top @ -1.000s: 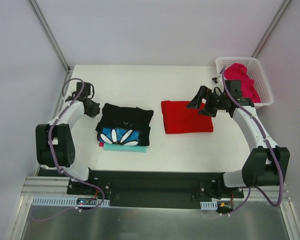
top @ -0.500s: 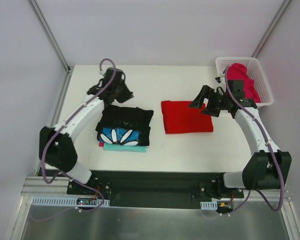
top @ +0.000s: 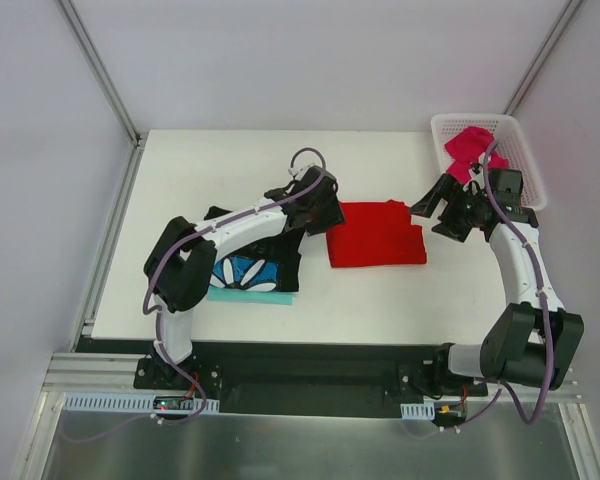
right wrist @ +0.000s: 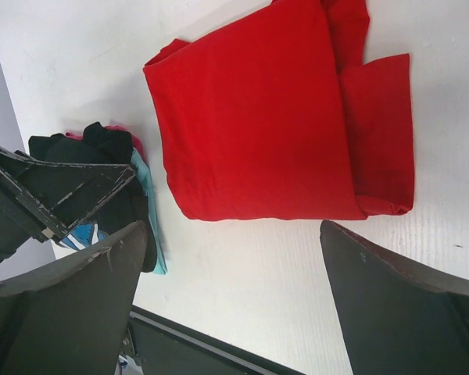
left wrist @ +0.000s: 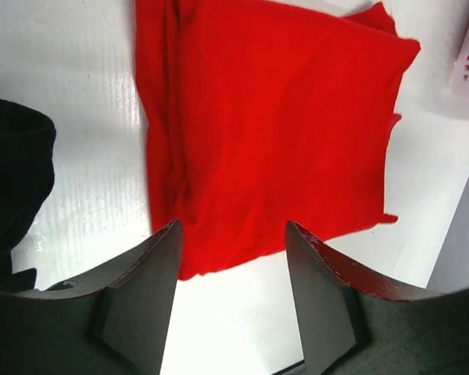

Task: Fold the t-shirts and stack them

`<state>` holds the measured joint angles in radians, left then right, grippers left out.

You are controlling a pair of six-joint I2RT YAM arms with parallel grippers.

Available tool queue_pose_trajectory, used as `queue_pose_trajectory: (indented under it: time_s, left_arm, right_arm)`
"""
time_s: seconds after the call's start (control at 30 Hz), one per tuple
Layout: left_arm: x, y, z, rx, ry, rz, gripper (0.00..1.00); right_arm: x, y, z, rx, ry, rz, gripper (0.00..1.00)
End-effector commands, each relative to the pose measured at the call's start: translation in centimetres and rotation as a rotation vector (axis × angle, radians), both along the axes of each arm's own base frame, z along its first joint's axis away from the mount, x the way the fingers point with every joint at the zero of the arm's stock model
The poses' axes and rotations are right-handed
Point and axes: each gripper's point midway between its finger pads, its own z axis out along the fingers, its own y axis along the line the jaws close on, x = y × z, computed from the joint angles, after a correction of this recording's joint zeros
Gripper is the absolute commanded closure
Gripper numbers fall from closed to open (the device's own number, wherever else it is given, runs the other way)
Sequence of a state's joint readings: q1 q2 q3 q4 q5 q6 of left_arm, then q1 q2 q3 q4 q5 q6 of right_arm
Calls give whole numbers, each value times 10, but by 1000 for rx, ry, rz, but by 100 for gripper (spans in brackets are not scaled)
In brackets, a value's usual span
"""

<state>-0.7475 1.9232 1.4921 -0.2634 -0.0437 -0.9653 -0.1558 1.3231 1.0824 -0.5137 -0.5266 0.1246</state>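
Observation:
A plain red t-shirt [top: 375,238] lies folded at the table's centre, its sleeve side toward the right. My left gripper [top: 325,215] hovers at its left edge, open, with nothing between the jaws; in the left wrist view the red t-shirt [left wrist: 273,117] fills the space beyond the left gripper [left wrist: 233,234]. My right gripper [top: 435,205] hangs open off the shirt's right edge, and the right wrist view shows the red t-shirt [right wrist: 258,117] beyond the right gripper [right wrist: 233,228]. A black flower-print t-shirt [top: 248,262] tops a folded stack on the left. A magenta t-shirt [top: 468,148] lies crumpled in the basket.
The white lattice basket [top: 528,160] stands at the back right corner. A teal cloth edge [top: 245,296] sticks out under the black shirt. The left arm reaches over the stack [right wrist: 102,152]. White walls and metal posts close in the table's sides and back.
My left arm has swung from the stack's far left side across to the red shirt's left edge, and its jaws have opened. The right gripper has drawn back off the shirt toward the basket.

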Motion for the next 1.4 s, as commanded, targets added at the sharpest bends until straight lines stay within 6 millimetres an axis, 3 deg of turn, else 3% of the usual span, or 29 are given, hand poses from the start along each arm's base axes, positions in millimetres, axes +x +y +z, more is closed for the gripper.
queue_pose_trajectory:
  time_s: [0.0, 0.2, 0.37, 0.73, 1.07, 1.37]
  left_arm:
    - [23, -5, 16, -42, -74, 85, 44]
    - [21, 10, -7, 16, -68, 115, 43]
    - [19, 10, -18, 34, -54, 100, 38]
    - [17, 1, -62, 35, -6, 90, 35]
    - [22, -7, -81, -16, -21, 100, 38]
    - [16, -14, -94, -54, 12, 127, 41]
  right_arm:
    - [-2, -2, 9, -3, -31, -16, 4]
    - [-2, -2, 9, 3, -29, -15, 4]
    - [0, -2, 5, 10, -15, -15, 4]
    - [0, -4, 10, 12, -20, -32, 4]
    - [-2, -5, 20, 3, -33, -40, 4]
    - [-5, -9, 7, -15, -4, -56, 4]
